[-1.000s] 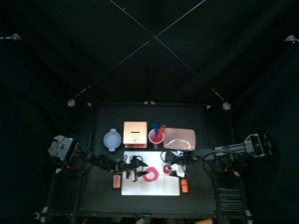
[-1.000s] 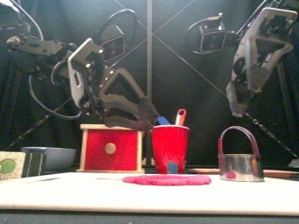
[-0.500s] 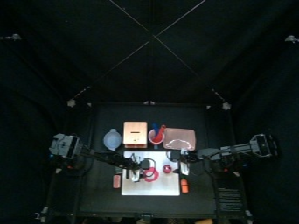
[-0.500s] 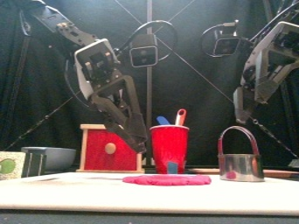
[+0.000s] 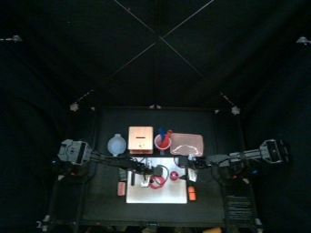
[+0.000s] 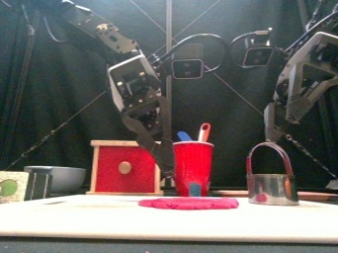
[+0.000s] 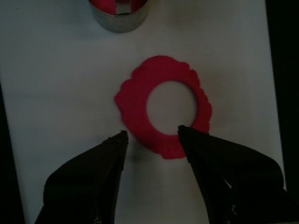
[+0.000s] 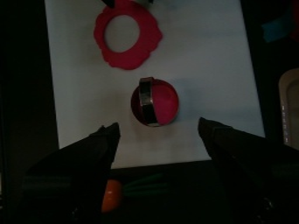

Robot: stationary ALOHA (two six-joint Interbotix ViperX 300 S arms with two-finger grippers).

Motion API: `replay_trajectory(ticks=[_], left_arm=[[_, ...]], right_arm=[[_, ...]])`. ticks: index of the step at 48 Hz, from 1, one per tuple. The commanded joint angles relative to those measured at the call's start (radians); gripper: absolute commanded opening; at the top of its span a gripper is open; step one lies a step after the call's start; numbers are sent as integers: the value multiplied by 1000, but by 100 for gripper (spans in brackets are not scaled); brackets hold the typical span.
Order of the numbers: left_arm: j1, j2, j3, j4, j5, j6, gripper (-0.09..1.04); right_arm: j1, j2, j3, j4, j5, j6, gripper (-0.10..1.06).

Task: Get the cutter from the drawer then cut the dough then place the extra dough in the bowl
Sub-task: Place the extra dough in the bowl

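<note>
One dough ring point(image 7: 131, 103), one cutter point(image 6: 272, 188)

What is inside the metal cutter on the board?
A round piece of red dough fills the cutter. The cutter's metal wall hides the piece's edge and thickness.

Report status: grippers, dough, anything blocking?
Left gripper open over dough ring; right gripper open over cutter. Ring lies on white board. Nothing blocking.
</note>
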Motion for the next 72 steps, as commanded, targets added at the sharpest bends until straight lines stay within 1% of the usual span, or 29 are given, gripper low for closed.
replay_trajectory(ticks=[1, 7, 9, 13, 21, 27, 34, 72], left_arm=[[0, 14, -41, 87, 35, -61, 86], [-5, 34, -74, 175, 75, -163, 86], [-3, 35, -84, 198, 74, -209, 86], [-6, 37, -87, 230, 71, -268, 86], [-18, 43, -87, 261, 66, -357, 86], [-29, 54, -86, 262, 46, -399, 86], [-43, 60, -89, 261, 12, -419, 86], [-43, 95, -83, 250, 32, -420, 86]], right_arm=[[-3, -12, -6, 2, -11, -2, 100], [-3, -11, 0, 5, -12, -2, 100], [-5, -11, 2, 5, -12, -2, 100], [-5, -11, 6, 6, -12, -2, 100], [-8, -11, 15, 6, -17, -2, 100], [-8, -11, 20, 6, -20, -2, 100], [-8, -11, 29, 6, -18, -2, 100], [-11, -11, 35, 8, -20, 0, 100]])
